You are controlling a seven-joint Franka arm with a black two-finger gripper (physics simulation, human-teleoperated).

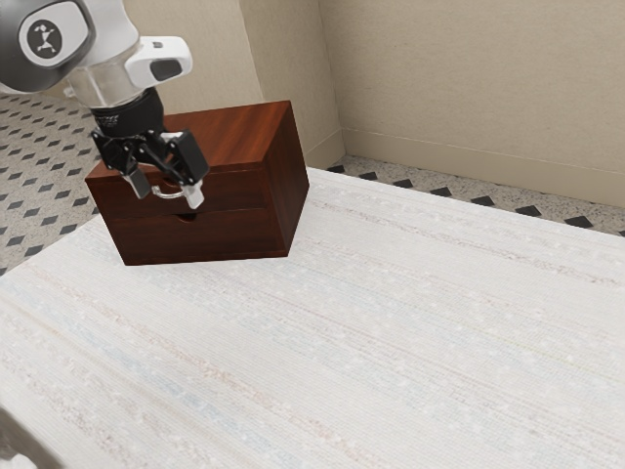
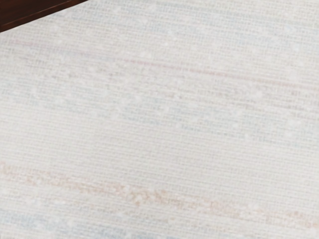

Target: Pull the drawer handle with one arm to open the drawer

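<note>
Reaching in from the ten o'clock corner of the exterior view, the arm (image 1: pixel 98 59) bends its wrist downward and slightly toward four o'clock, so the black gripper (image 1: pixel 171 194) hangs in front of a dark wooden box (image 1: pixel 244 147). Its two white-tipped fingers (image 1: pixel 195 191) stand apart, one at each side of the small silver drawer handle (image 1: pixel 166 195), which sits in the gap between them; whether either tip touches the metal cannot be made out. The drawer (image 1: pixel 234 191) forms the upper band of the box's front, and that band looks level with the panel below it, a thin seam running between the two. The box rests toward ten o'clock on the pale woven table (image 1: pixel 391 322), near its far edge, with tiled floor (image 1: pixel 39 147) and a beige wall (image 1: pixel 469 68) behind. From the wrist camera, a dark sliver of the box (image 2: pixel 20 12) borders the bare table surface (image 2: pixel 174 139).
</note>
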